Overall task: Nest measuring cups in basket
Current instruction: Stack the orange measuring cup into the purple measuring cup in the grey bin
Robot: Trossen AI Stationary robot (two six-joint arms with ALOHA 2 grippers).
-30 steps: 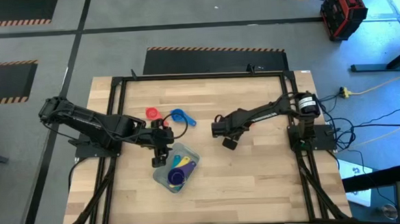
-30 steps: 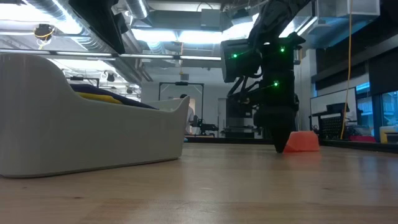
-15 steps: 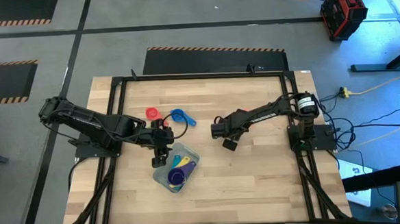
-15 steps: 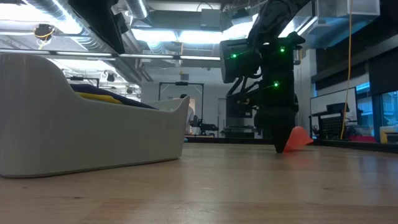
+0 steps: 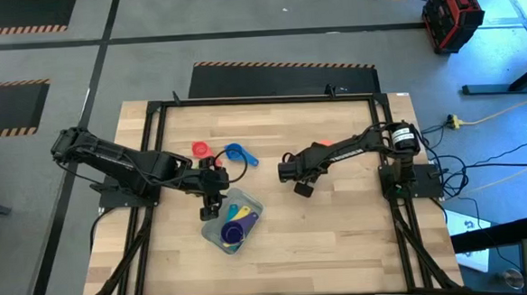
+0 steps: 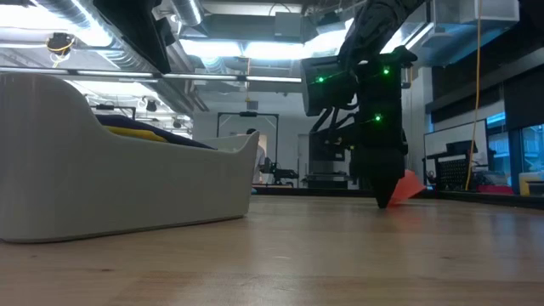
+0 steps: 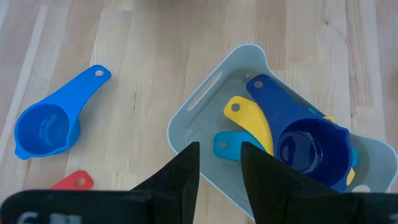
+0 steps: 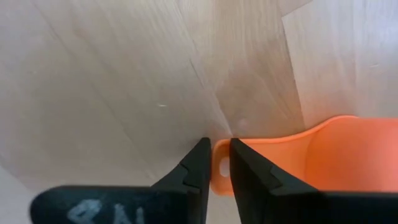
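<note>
1. Your left gripper point(image 5: 213, 188) hangs at the basket's point(image 5: 252, 222) near rim with its fingers apart and nothing between them, likely parked there so it stays out of the way.
2. The red cup point(image 5: 200, 150) and the blue cup point(image 5: 236, 152) lie on the table point(image 5: 341, 243) just beyond the basket, both waiting to be nested.
3. The basket already holds a dark blue-purple cup point(image 7: 311, 149), with the yellow cup point(image 7: 249, 121) and the teal cup point(image 7: 229, 144) beneath it, stacked to save room.
4. Your right gripper point(image 8: 216, 163) is down at the table, right of the basket, its fingers clenched on the handle of the orange cup point(image 8: 311, 155). You grip the handle because it is the thin part that fits between the pads.
5. In the low view the orange cup sits tilted behind the fingers, so I judge the lift is just starting.
</note>
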